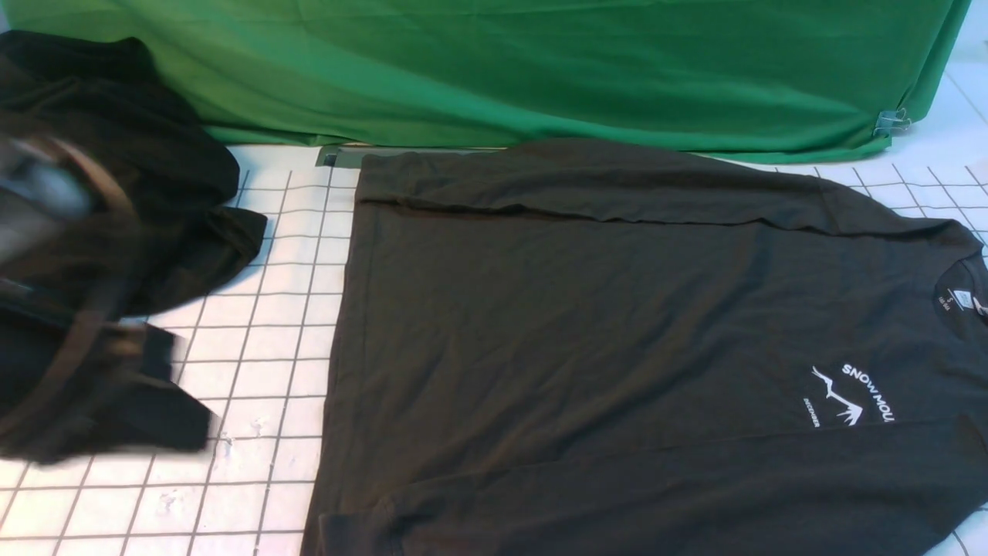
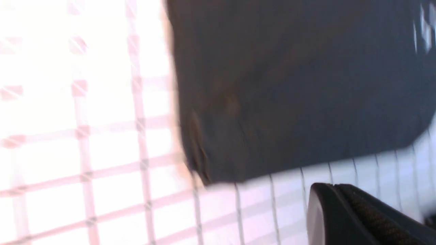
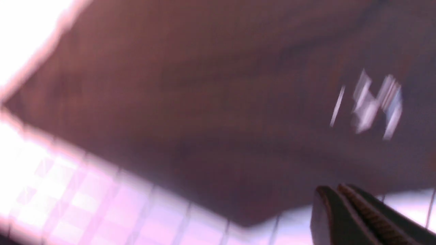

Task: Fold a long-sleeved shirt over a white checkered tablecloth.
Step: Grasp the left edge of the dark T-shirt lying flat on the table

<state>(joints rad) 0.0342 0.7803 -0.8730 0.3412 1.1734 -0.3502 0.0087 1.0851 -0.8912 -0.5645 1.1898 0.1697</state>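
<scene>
The long-sleeved shirt (image 1: pixel 579 324) lies flat on the white checkered tablecloth (image 1: pixel 262 371), neck to the right. Its far sleeve is folded over the body and a fold runs along the near edge. The white mountain print (image 1: pixel 853 394) and neck label (image 1: pixel 961 300) face up. My left arm (image 1: pixel 77 309) is a dark blur at the left, clear of the shirt. The left gripper (image 2: pixel 332 185) is shut and empty above the tablecloth (image 2: pixel 68 153), near a shirt corner (image 2: pixel 211 170). The right gripper (image 3: pixel 335 187) is shut and empty above the shirt's edge (image 3: pixel 204 102); it is out of the front view.
A green cloth backdrop (image 1: pixel 540 69) hangs along the far side, held by a metal clip (image 1: pixel 891 121) at the right. A small dark strip (image 1: pixel 336 158) lies at the backdrop's foot. Both wrist views are motion-blurred.
</scene>
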